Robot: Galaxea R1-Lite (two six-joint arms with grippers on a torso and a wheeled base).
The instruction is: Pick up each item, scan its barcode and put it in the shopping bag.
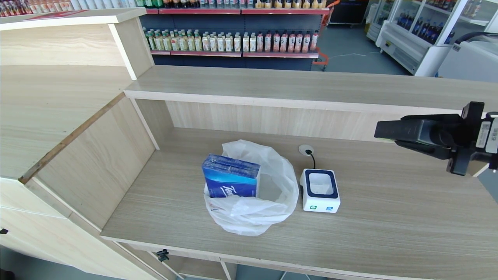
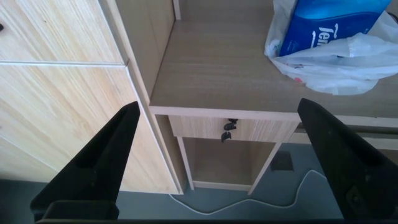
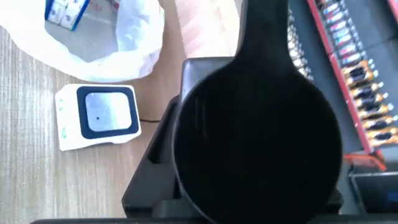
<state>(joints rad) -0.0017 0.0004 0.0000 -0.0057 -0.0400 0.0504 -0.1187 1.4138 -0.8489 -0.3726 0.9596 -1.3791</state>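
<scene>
A white plastic shopping bag (image 1: 272, 210) lies open on the wooden counter, with a blue tissue box (image 1: 230, 177) standing inside it. The white barcode scanner (image 1: 320, 190) sits just right of the bag. My right gripper (image 1: 428, 142) hovers high at the right end of the counter, shut on a black item (image 1: 404, 130). This black item (image 3: 258, 137) hides the fingers in the right wrist view, where the scanner (image 3: 99, 117) and bag (image 3: 124, 43) lie below. My left gripper (image 2: 217, 162) is open and holds nothing, low in front of the counter's front edge; the bag (image 2: 336, 68) and tissue box (image 2: 329, 25) are beyond it.
A raised wooden ledge (image 1: 311, 87) runs along the counter's back, and a side panel (image 1: 97, 155) walls its left. The scanner's cable runs to a hole (image 1: 306, 149). A drawer with a key (image 2: 229, 127) sits under the front edge. Bare counter (image 1: 408, 206) stretches right of the scanner.
</scene>
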